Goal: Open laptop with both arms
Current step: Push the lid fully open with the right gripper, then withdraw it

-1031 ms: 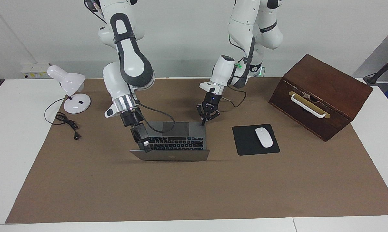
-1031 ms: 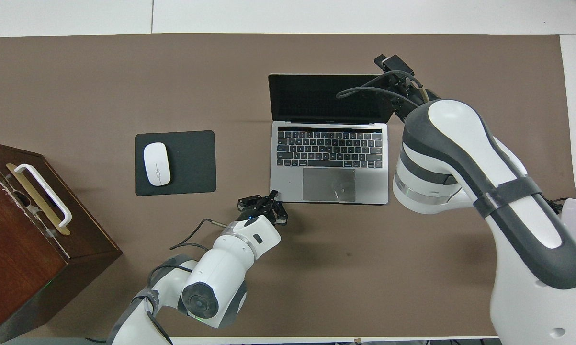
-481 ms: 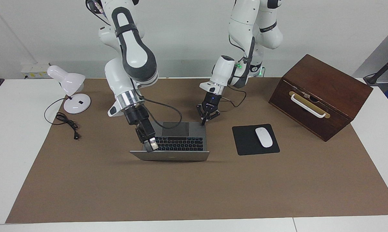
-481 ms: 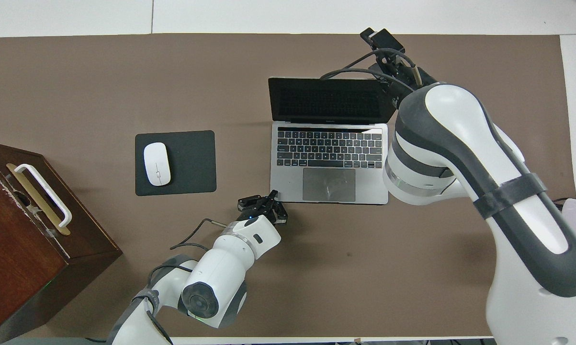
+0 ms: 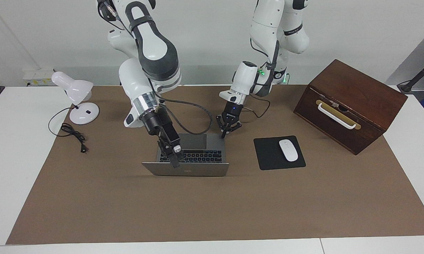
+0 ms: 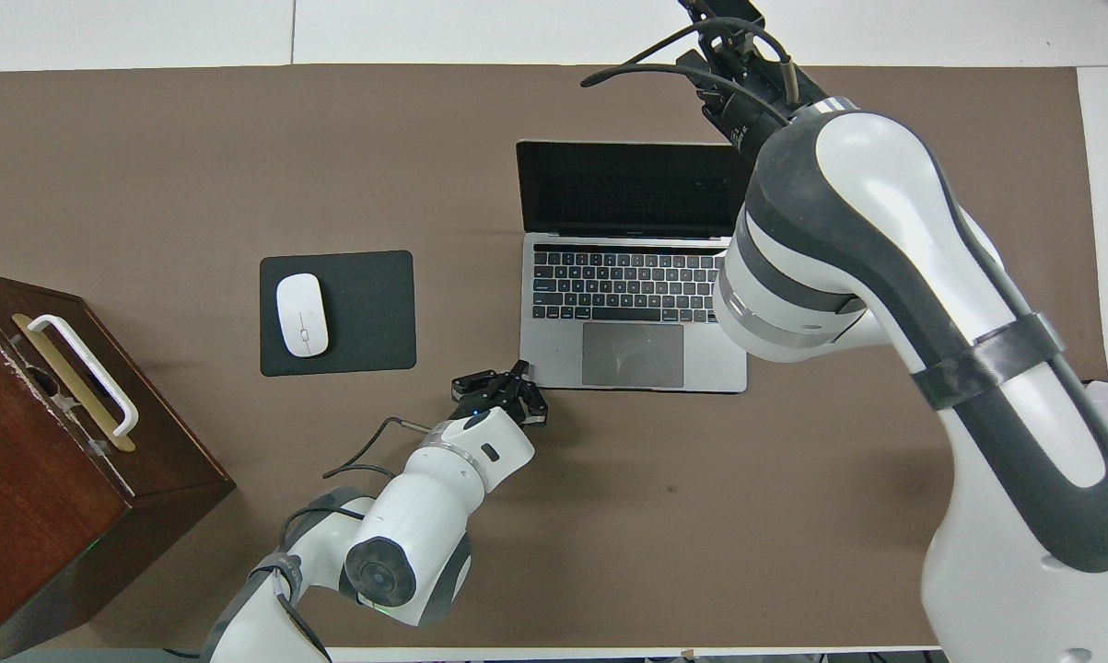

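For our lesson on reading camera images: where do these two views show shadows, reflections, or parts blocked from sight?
Facing view: only soft, faint shadows lie on the mat beside the laptop, so the light seems diffuse. Overhead view: a pale reflection sits on the trackpad, the screen is dark, and the right arm looms large, hiding one corner of the laptop.

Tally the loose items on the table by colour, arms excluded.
White: 2 - desk lamp, mouse
Black: 1 - mouse pad
Silver-grey: 1 - laptop, lid open
Brown: 1 - wooden box
Total: 5
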Controlling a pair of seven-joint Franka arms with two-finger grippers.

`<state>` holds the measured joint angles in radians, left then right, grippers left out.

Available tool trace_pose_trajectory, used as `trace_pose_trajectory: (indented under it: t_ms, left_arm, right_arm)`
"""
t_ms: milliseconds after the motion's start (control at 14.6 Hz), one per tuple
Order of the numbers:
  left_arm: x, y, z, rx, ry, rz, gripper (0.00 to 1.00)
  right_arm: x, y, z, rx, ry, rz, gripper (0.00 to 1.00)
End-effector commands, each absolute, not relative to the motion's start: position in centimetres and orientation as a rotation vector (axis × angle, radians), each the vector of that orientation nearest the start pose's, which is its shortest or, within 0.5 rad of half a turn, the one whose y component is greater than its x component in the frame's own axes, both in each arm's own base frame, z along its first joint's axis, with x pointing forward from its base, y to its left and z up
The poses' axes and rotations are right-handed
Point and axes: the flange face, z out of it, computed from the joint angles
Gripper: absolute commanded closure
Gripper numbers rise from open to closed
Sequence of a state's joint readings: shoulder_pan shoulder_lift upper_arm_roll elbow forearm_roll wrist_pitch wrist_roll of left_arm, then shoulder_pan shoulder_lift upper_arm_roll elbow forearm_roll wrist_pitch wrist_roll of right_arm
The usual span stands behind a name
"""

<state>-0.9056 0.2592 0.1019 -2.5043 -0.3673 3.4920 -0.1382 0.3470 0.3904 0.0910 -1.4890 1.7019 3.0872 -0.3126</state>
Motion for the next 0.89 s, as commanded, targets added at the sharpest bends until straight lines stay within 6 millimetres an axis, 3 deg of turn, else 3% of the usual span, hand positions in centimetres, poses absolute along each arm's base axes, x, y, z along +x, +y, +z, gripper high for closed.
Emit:
trace_pose_trajectory:
  t_ms: [0,206,412,825]
  left_arm:
    - [39.0,-33.4,28.2,-3.241,0.377,-1.168,1.00]
    - [39.0,-33.1,30.1,-3.264,0.318,-1.210,1.00]
    - [39.2,-31.7,30.5,-3.266,0.267,-1.209,1.00]
    - [41.2,-28.9,33.0,-3.319,0.172,-1.070,1.00]
  right_arm:
    - [68.5,20.2,52.2,-1.693,0.849,-0.821,0.00]
    - [70.9,17.0,53.2,-1.855,0.637,-0.922,0.00]
    - [73.8,10.4,54.8,-2.039,0.405,-0.980,0.00]
    - [74.3,2.9,58.7,-2.265,0.130,-0.922,0.00]
